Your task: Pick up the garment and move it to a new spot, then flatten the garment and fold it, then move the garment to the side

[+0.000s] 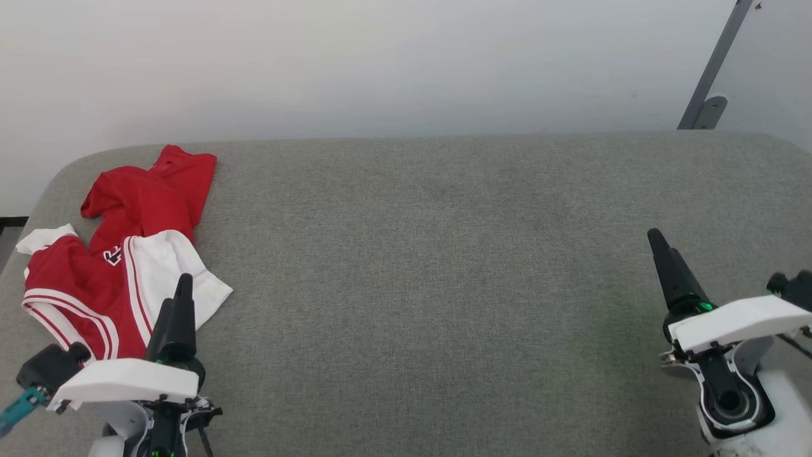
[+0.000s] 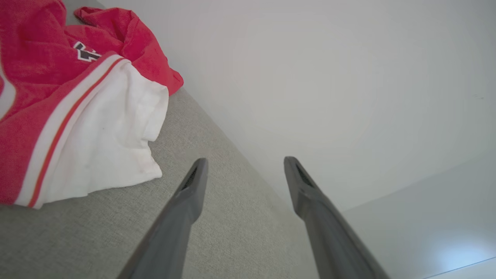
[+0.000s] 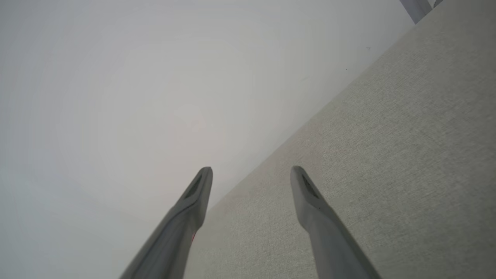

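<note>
Head view: a wide grey cloth-covered worktop (image 1: 444,254) set against a pale wall (image 1: 380,63). The garment (image 1: 120,266), a red jersey with white sleeves and striped trim, lies in a crumpled heap at the left of the frame, near the worktop's left edge. It is neither flat nor folded, so the step in hand looks to be the first pick-up.

Left wrist view: the left claw (image 2: 245,161) is released. Its two dark fingers are spread, with nothing between them. It sits just beside the white sleeve (image 2: 112,147) at the left of that frame, apart from the cloth and pointing past it.

Right wrist view: the right claw (image 3: 251,169) is also released and empty. In the head view it is at the lower right of the frame, well apart from the garment.

To do the pick-up well, the left claw would probably need to turn toward the upper left of its own frame. From there it could come down over a raised fold, such as the red ridge above the sleeve, rather than a flat single layer.

Closing the fingers on a thick bunch should lift the whole jersey. A pinch on the loose sleeve alone would likely drag the rest. The bare middle of the worktop offers plenty of room for setting it down, and it is within easier reach of both claws for flattening.
</note>
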You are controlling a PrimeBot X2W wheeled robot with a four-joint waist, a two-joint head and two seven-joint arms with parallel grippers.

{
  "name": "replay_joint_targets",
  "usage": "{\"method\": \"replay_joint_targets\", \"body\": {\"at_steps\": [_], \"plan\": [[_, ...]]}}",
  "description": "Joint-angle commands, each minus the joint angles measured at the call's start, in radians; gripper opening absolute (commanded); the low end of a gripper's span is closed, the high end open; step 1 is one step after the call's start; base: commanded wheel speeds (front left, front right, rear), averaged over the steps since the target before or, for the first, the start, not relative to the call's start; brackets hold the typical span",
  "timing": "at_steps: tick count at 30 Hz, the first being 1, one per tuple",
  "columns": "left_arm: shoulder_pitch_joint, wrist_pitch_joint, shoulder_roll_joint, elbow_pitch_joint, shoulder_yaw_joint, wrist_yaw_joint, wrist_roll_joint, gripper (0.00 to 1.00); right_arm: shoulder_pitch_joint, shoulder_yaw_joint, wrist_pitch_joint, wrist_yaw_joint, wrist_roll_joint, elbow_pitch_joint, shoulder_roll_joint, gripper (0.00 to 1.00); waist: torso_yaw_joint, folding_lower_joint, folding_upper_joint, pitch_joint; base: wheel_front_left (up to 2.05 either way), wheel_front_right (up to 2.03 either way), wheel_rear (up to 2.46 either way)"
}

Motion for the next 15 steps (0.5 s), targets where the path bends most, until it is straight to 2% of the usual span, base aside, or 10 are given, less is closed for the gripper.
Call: {"method": "replay_joint_targets", "body": {"at_steps": [1, 15], "plan": [[-0.038, -0.01, 0.009, -0.012, 0.0, 0.002, 0.037, 1.0, -0.04, 0.009, -0.01, 0.004, -0.031, -0.007, -0.017, 1.0, 0.0, 0.0, 0.0, 0.0, 0.0, 0.0, 0.0], [-0.045, -0.061, 0.06, 0.0, -0.054, 0.028, 0.355, 1.0, -0.094, 0.025, -0.062, 0.004, -0.315, 0.078, -0.064, 1.0, -0.003, 0.0, 0.0, -0.003, 0.0, 0.0, 0.0]]}}
